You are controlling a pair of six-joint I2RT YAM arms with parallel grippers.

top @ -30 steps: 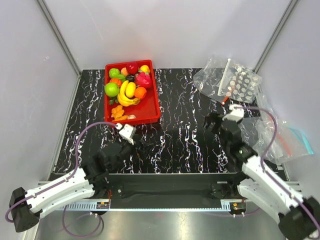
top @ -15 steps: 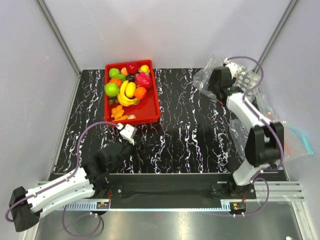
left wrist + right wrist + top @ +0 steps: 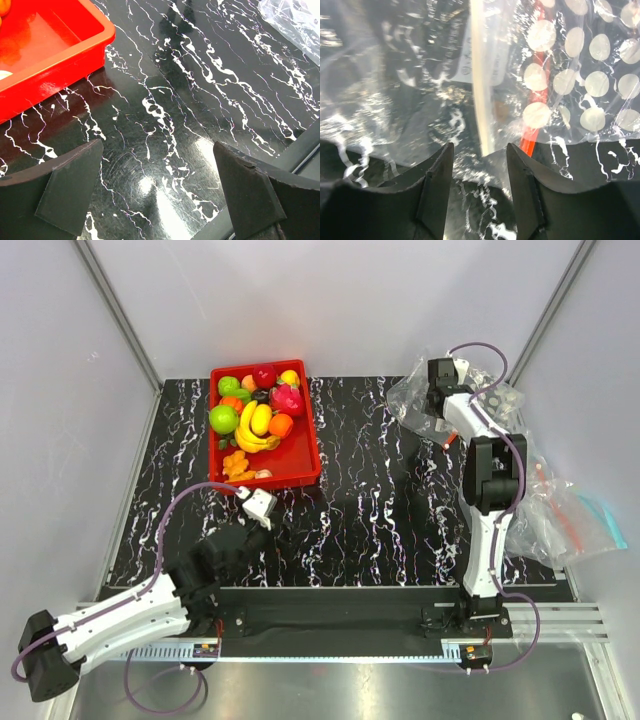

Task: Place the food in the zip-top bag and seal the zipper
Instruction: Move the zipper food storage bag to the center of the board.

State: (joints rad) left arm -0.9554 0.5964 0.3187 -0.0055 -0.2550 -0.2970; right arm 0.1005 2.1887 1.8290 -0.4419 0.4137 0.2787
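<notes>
the right arm reaches far out to the back right of the black tabletop with white streaks (image 3: pixel 370 510), where a heap of clear plastic bags (image 3: pixel 560 515) lies. the right claw (image 3: pixel 480 162) is about half open and holds nothing. the thin whitish zipper (image 3: pixel 479 90) of the small clear bag with white dots (image 3: pixel 580 65) runs down to the gap between the two fingers. its end sits in that gap, but the fingers do not pinch it. an orange-red strip (image 3: pixel 529 142) of another bag shows through the plastic, just beside one finger. the food is well apart from the dotted bag, in the red plastic tray (image 3: pixel 313 440) at the back left. the yellow banana bunch (image 3: pixel 250 437), the green apple (image 3: pixel 223 419), the round orange (image 3: pixel 281 425) and the yellow oval fruit (image 3: pixel 261 419) lie close together there. the left claw (image 3: pixel 157 165) is wide open and empty, low over the tabletop near the tray's front corner
</notes>
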